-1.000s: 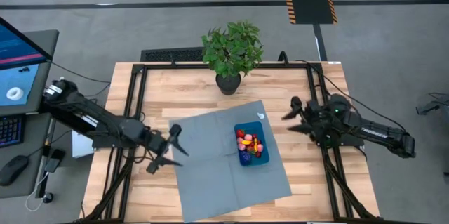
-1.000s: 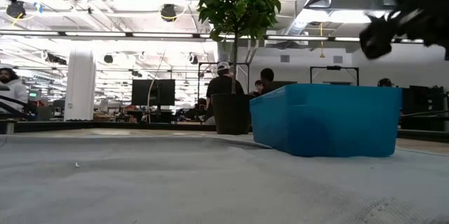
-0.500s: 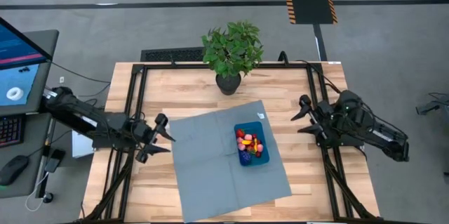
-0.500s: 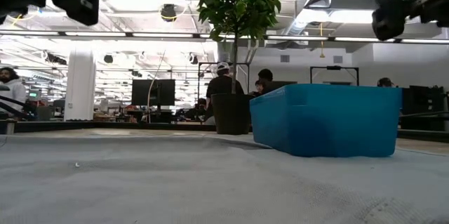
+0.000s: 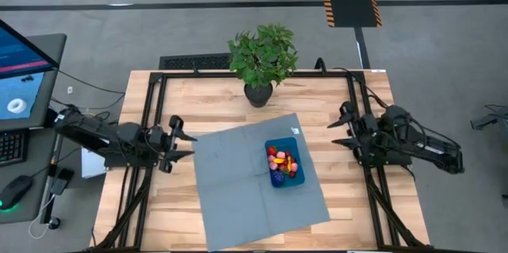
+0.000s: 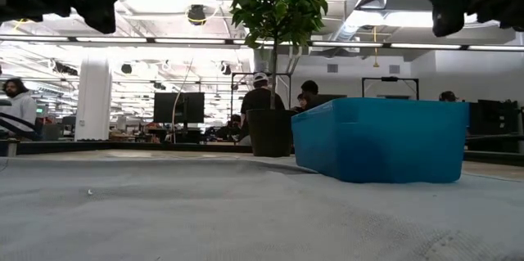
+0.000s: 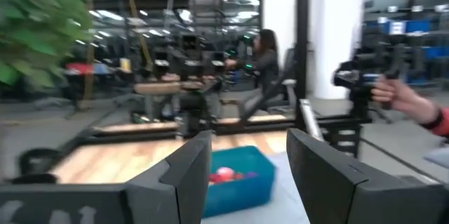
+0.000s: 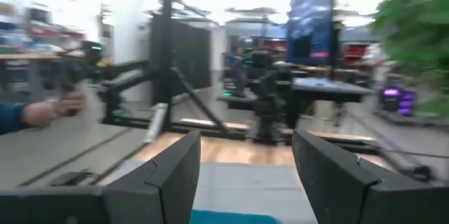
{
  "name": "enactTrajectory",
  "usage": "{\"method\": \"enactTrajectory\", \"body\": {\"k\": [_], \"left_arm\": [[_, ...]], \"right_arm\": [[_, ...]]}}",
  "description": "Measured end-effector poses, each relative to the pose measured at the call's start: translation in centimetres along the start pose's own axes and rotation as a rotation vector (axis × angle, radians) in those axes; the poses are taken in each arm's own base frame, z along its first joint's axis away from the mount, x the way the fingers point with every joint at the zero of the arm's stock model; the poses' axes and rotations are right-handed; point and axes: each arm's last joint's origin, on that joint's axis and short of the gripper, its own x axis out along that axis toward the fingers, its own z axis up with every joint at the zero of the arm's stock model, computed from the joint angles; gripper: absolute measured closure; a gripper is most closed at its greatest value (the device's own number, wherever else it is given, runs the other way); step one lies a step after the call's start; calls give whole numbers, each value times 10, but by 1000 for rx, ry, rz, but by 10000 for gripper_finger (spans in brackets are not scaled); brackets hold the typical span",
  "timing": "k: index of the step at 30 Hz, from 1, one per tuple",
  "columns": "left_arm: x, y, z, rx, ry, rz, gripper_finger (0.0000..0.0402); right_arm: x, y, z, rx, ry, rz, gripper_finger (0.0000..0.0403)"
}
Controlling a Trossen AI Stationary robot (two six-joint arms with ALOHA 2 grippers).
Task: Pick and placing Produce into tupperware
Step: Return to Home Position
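High view: shallow blue plastic tupperware (image 5: 274, 143) holds colourful toy produce (image 5: 282, 163); left gripper (image 5: 184, 138), right gripper (image 5: 337, 126), both spread, have retreated.

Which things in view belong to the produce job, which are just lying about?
Job: produce, in the blue tupperware; left gripper and right gripper, both open and empty.
Not job: potted plant, grey mat, monitor beside the table.
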Motion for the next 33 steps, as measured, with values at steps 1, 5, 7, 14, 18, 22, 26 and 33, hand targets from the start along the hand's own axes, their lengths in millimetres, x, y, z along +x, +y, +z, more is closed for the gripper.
{"method": "enactTrajectory", "body": {"k": [1, 5, 7, 14, 18, 22, 26, 33], "left_arm": [[0, 2, 0, 15, -3, 21, 223], [0, 7, -4, 52, 43, 80, 223], [0, 9, -9, 60, 91, 91, 223], [-1, 12, -15, 35, 19, -21, 223], [-2, 17, -17, 36, 43, 35, 223], [-2, 20, -21, 14, 81, 56, 223], [-3, 21, -22, 9, 97, 62, 223], [-3, 21, -22, 1, 95, 63, 223]], "right_arm": [[1, 0, -1, -8, 0, -21, 154], [1, -2, -2, -65, 7, -111, 154], [1, -4, -3, -84, 21, -164, 154], [1, -2, -4, -124, 30, -99, 154], [0, -4, -10, -70, 91, -152, 154], [-2, -7, -19, -38, 165, -189, 154], [0, -6, -26, -80, 100, -38, 154], [-2, -19, -48, -50, 105, -284, 154]]}}
